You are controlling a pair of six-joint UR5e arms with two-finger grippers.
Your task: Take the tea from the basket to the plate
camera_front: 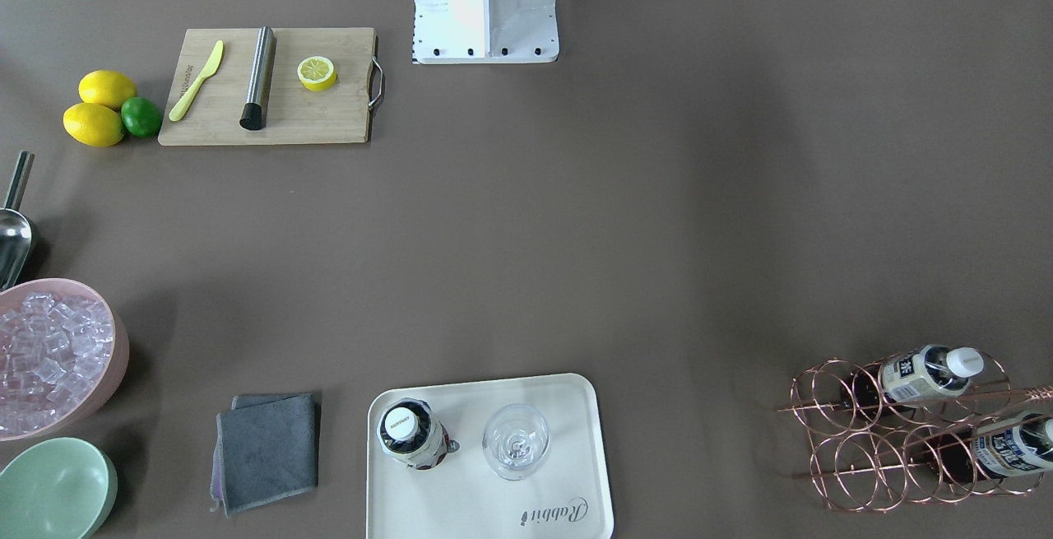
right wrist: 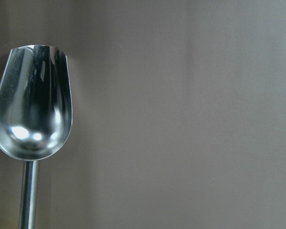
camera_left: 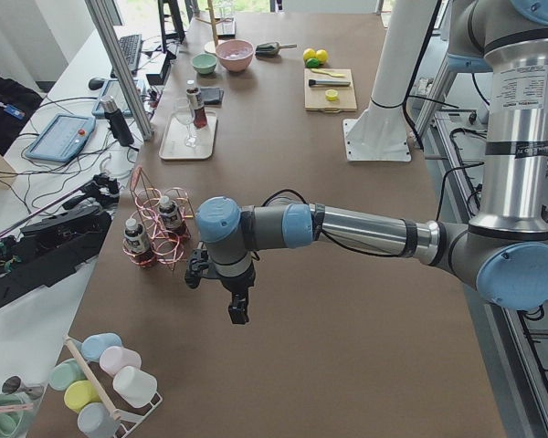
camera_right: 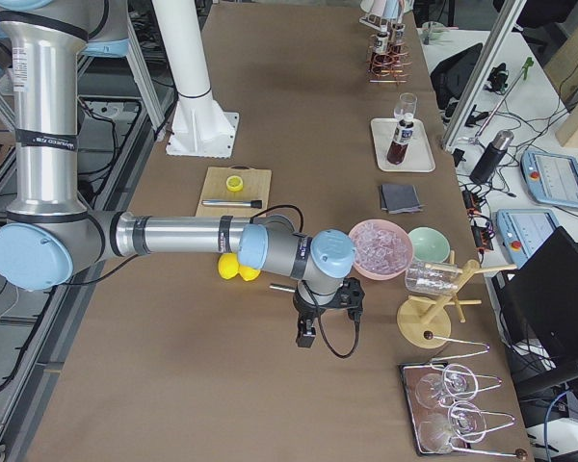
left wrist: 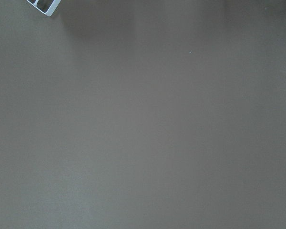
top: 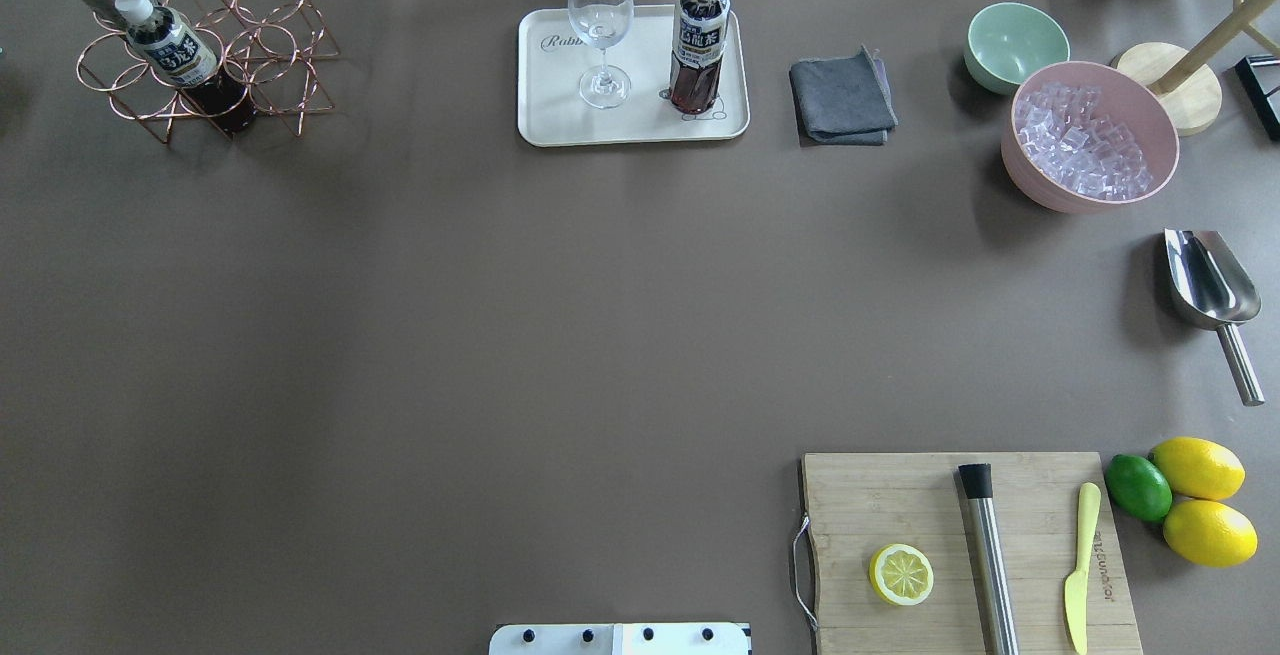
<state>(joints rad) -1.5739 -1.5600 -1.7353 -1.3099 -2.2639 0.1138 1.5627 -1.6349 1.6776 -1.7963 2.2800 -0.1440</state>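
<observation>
One tea bottle [top: 698, 40] stands upright on the cream plate [top: 560, 120], beside a wine glass [top: 600, 30]. Two more tea bottles [top: 165, 43] lean in the rings of the copper wire basket [top: 275, 70] at the far left corner. In the exterior left view my left gripper [camera_left: 239, 312] hangs over bare table, a short way from the basket [camera_left: 155, 219]. My right gripper [camera_right: 306, 337] shows only in the exterior right view, hanging near the pink ice bowl [camera_right: 380, 248]. I cannot tell whether either gripper is open or shut.
A grey cloth [top: 842, 97], a mint bowl [top: 1014, 43], a pink bowl of ice [top: 1090, 135] and a metal scoop [top: 1210, 295] fill the right side. A cutting board [top: 900, 505] with a lemon half, a steel rod and a knife lies near right, with lemons and a lime [top: 1138, 487] beside it.
</observation>
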